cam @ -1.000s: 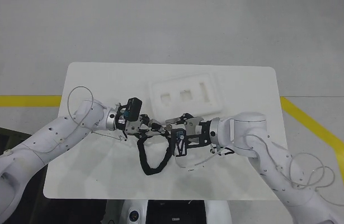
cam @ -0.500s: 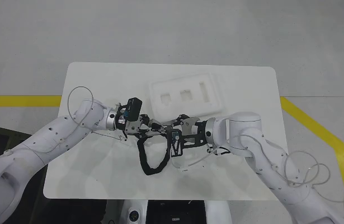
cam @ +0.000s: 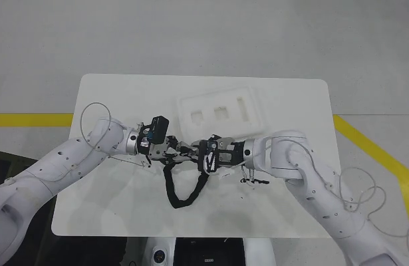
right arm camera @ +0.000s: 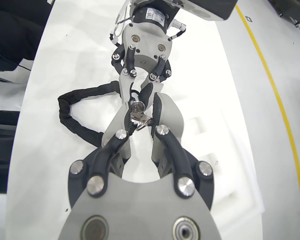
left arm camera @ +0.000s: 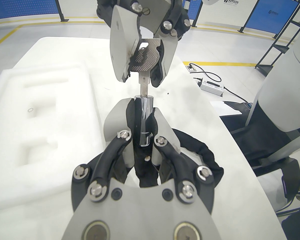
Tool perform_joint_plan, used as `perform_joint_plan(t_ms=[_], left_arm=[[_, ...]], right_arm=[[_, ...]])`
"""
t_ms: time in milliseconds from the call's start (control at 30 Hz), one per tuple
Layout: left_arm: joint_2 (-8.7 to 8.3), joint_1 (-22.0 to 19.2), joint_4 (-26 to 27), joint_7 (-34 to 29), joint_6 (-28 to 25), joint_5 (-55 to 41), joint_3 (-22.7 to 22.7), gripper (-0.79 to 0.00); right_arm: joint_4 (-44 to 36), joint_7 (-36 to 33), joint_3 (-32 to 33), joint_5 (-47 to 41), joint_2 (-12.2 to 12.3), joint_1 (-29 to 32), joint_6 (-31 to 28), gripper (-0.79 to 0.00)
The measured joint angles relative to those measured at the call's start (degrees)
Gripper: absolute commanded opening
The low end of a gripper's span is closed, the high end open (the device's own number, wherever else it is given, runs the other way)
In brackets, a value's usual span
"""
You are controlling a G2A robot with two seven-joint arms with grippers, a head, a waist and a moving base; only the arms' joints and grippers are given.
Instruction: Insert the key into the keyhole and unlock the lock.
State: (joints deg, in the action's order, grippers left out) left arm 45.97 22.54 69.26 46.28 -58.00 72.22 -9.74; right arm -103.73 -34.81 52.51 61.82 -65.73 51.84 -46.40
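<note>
My left gripper is shut on the chrome cylinder of the lock, held above the table. The lock's black sleeved chain sticks out in a loop above the table. Facing it, my right gripper is shut on the silver key. The key's blade is partly inside the keyhole at the cylinder's end. In the right wrist view the key meets the cylinder face. In the top view the two grippers meet tip to tip, left gripper and right gripper.
A white foam tray with three recesses lies on the white table just beyond the grippers. The chain loop is held up above the table toward the front edge. Open table surface lies to either side.
The right arm's wrist has turned and shifted a little toward the left gripper, with the key in it. The left arm and the chain have stayed in place.
</note>
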Motion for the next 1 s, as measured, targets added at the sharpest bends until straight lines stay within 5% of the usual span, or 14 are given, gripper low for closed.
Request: perform_joint_plan(t_ms=[500, 533, 567, 600, 1000], left_arm=[[0.0, 0.0, 0.0, 0.0, 0.0, 0.0, 0.0, -0.785], [0.0, 0.0, 0.0, 0.0, 0.0, 0.0, 0.0, -0.785], [0.0, 0.0, 0.0, 0.0, 0.0, 0.0, 0.0, -0.785], [0.0, 0.0, 0.0, 0.0, 0.0, 0.0, 0.0, -0.785], [0.0, 0.0, 0.0, 0.0, 0.0, 0.0, 0.0, -0.785]], right_arm=[[0.4, -7.5, -0.2, -15.4, -0.4, 1.3, 11.5, -0.76], [0.5, -7.5, -0.2, -15.9, -0.4, 1.3, 11.9, -0.677], [0.5, -7.3, -0.2, -16.5, -0.4, 1.4, 12.5, -0.443], [0.5, -7.2, -0.2, -16.8, -0.4, 1.5, 12.7, 0.0], [-3.1, -6.2, 4.8, -16.2, 0.7, 5.2, 14.6, 0.0]])
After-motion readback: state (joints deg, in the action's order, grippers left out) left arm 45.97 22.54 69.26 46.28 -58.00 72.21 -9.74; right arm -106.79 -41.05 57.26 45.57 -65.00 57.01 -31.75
